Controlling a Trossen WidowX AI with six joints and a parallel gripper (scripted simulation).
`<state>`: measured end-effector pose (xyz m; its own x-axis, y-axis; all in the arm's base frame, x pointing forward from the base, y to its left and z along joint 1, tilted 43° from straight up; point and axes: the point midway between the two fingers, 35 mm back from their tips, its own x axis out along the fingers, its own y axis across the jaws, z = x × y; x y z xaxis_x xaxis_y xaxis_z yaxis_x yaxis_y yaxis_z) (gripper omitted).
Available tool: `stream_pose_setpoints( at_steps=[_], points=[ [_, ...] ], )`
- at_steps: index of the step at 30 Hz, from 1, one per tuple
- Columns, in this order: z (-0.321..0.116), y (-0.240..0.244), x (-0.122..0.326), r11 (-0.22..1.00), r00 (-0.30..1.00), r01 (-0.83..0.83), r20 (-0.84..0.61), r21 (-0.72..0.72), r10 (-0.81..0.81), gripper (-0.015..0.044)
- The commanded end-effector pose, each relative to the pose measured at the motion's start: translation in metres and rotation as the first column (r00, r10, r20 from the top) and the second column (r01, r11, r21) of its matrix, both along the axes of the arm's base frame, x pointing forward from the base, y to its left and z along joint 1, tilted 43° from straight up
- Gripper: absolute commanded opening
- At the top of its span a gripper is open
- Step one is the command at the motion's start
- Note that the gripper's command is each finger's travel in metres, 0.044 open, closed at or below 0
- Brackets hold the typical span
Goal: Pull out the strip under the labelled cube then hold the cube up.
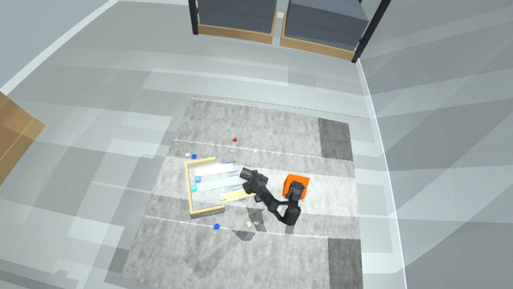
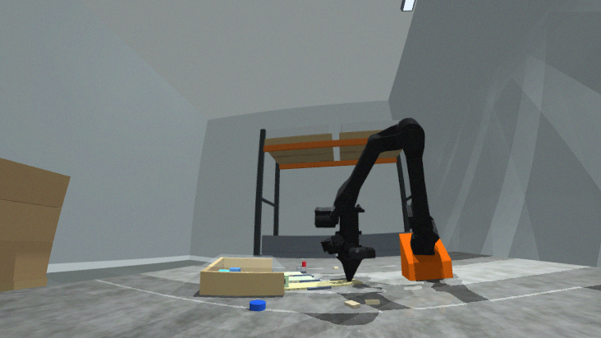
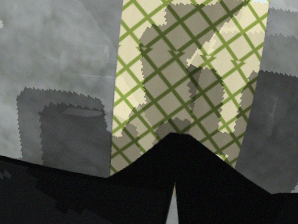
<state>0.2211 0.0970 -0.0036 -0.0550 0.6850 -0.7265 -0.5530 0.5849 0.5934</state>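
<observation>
A yellow strip with green crosshatching (image 1: 238,195) (image 2: 309,285) (image 3: 132,75) reaches out past the open side of the wooden wall. A pale green cube (image 1: 223,197) (image 2: 286,281) sits on its inner end; a dark mark shows on it in the exterior view, too small to read. My gripper (image 1: 258,199) (image 2: 349,280) (image 3: 177,143) points straight down with its fingers shut and nothing seen between them. The tips are at the strip's top surface, near its outer end; exact contact is hidden. The cube is out of the wrist view.
A wooden three-sided wall (image 1: 189,200) (image 2: 241,284) surrounds a pale strip (image 1: 213,169), a teal-dotted strip (image 1: 219,184), a blue cube (image 1: 197,178) and a cyan cube (image 1: 193,187). Thin dark rails flank the strips. Outside lie blue discs (image 1: 216,226) (image 2: 258,305), tan blocks (image 1: 248,224) (image 2: 352,303) and a red piece (image 1: 235,139).
</observation>
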Motion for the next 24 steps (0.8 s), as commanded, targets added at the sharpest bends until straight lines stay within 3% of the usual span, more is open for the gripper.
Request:
stream_pose_setpoints(
  at_steps=[1,24],
  points=[
    [-0.007,-0.002,-0.014,1.000,1.000,-0.014,-0.022,-0.010,0.014,0.0000],
    [-0.018,-0.017,-0.043,1.000,1.000,-0.014,-0.024,-0.011,0.014,0.0000]
  ],
)
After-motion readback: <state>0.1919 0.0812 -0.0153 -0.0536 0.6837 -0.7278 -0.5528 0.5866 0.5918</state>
